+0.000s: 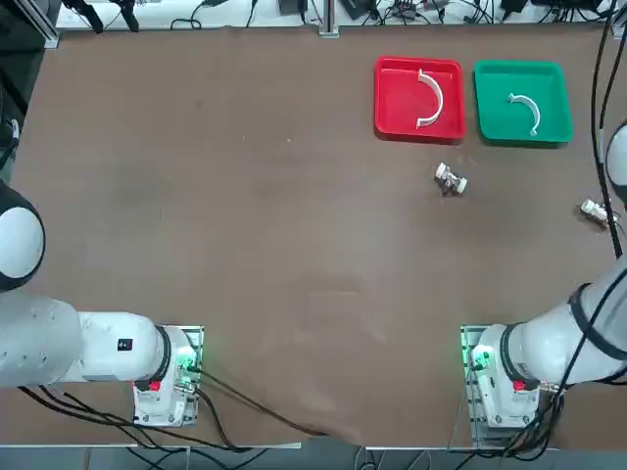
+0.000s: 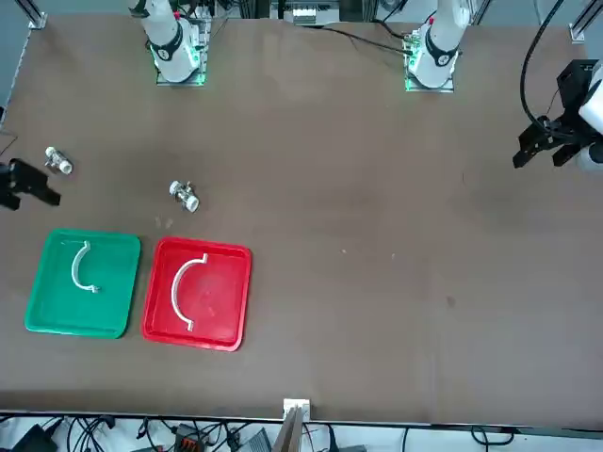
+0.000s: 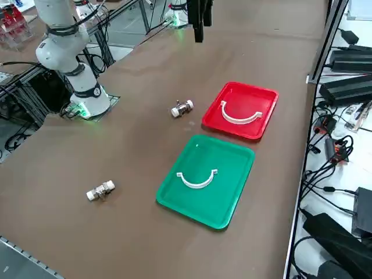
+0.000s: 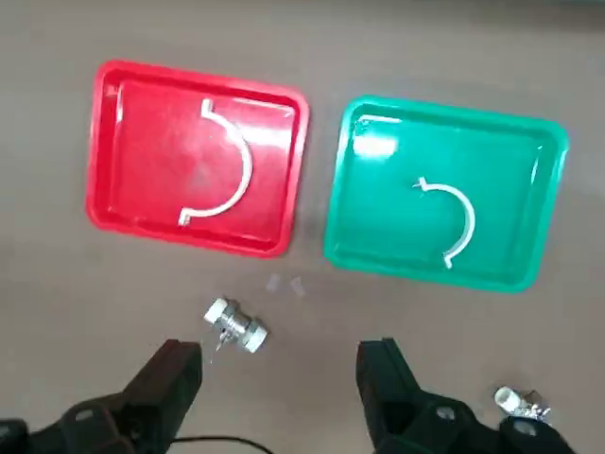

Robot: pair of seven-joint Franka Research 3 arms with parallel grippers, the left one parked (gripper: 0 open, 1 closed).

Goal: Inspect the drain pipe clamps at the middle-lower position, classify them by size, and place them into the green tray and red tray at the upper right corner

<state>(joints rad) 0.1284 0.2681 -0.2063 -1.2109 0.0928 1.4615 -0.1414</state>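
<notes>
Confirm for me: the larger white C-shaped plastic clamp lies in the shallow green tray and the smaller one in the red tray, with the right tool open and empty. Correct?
Not quite: the trays are swapped. The top view shows the larger white C-shaped plastic clamp in the shallow red tray and the smaller clamp in the green tray. The right tool is open and empty, as you said.

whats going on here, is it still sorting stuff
The sorting looks done. The larger clamp lies in the red tray and the smaller clamp in the green tray. The right arm's tool is open and empty, hanging above the table near the trays. Two small metal fittings remain on the table.
</notes>
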